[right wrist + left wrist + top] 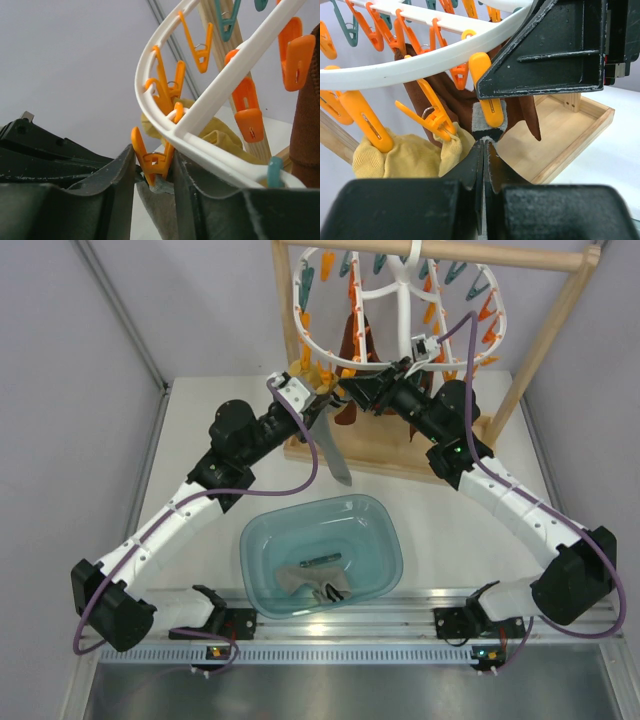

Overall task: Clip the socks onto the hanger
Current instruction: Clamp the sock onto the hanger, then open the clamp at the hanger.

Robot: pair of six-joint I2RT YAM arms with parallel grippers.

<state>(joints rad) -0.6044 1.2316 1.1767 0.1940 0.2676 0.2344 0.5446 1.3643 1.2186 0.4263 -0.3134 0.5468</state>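
The white hanger [400, 315] hangs from the wooden rack, orange and teal clips dangling from its ring. My left gripper [318, 400] [485, 142] is shut on a grey sock [337, 458] just under its striped cuff [487, 131]. An orange clip [489, 97] [159, 159] bites that cuff. My right gripper [362, 390] [153, 152] stands slightly open, one finger on each side of this clip's handles, with grey sock fabric [161, 205] below. Mustard-yellow socks [405, 156] [220, 137] hang clipped beside it.
Dark brown socks [457, 102] hang behind the clips. A clear teal basin [385, 540] near the arm bases holds more socks [318, 585]. The wooden rack [545, 335] stands on a wooden tray base [390, 458] at the back.
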